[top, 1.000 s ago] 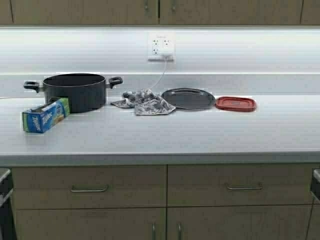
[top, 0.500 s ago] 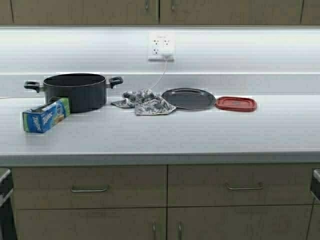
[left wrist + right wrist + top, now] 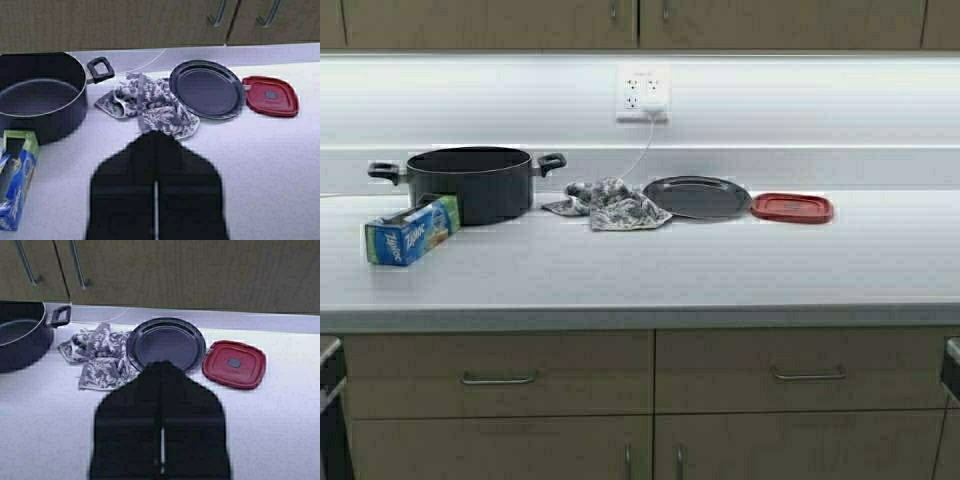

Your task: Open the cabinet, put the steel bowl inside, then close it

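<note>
Cabinet: the cabinet (image 3: 638, 22) hangs above the tabletop (image 3: 720, 265), both doors shut; its two slim handles (image 3: 242, 12) sit side by side at the meeting edges.
Steel bowl: no view shows it, so its place cannot be told.
Left end effector: the left end effector (image 3: 156, 150) shows only in the left wrist view, its two dark fingers pressed together with a thin seam between them, gripping nothing, held above the tabletop and pointing toward the patterned cloth (image 3: 145, 105).
Right end effector: the right end effector (image 3: 161, 377) shows only in the right wrist view, fingers likewise closed together and empty, pointing toward the dark plate (image 3: 166, 344).
Black pot: the black pot (image 3: 470, 183) stands at the left of the tabletop, near the wall.
Zip-bag box: a blue and green box (image 3: 410, 231) lies just in front of the pot.
Cloth: crumpled between pot and plate, its edge touching the plate.
Red lid: a flat red lid (image 3: 792, 207) lies just to the right of the plate.
Wall outlet: an outlet (image 3: 642, 95) with a white cord sits on the backsplash.
</note>
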Motion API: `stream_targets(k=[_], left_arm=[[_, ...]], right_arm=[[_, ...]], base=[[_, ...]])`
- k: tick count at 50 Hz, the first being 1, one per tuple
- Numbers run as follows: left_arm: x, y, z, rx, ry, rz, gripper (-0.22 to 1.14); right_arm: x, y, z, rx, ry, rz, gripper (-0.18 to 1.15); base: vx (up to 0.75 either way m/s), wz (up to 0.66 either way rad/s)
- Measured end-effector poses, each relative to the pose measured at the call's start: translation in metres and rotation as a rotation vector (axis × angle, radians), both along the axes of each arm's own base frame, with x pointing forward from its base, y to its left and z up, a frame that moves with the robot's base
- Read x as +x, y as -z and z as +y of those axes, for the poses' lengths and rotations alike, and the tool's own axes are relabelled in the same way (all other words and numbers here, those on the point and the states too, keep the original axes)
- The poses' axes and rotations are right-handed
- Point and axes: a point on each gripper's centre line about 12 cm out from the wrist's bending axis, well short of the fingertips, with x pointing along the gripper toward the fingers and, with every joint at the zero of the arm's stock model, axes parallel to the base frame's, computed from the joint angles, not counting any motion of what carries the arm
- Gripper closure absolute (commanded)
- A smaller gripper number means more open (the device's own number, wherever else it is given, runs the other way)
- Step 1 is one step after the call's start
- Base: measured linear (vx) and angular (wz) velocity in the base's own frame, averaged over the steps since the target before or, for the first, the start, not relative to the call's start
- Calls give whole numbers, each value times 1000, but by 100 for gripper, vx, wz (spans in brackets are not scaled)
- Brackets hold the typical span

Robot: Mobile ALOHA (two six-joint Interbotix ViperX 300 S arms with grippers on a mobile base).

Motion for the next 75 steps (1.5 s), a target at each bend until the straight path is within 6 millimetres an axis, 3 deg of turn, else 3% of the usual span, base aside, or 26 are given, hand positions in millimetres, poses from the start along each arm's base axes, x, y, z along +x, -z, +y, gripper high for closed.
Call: stream_targets(k=[75], left_arm=[[0,0,0,1,-4,-5,86]], right_arm=[[0,1,0,1,0,2,91]], base=[[0,0]])
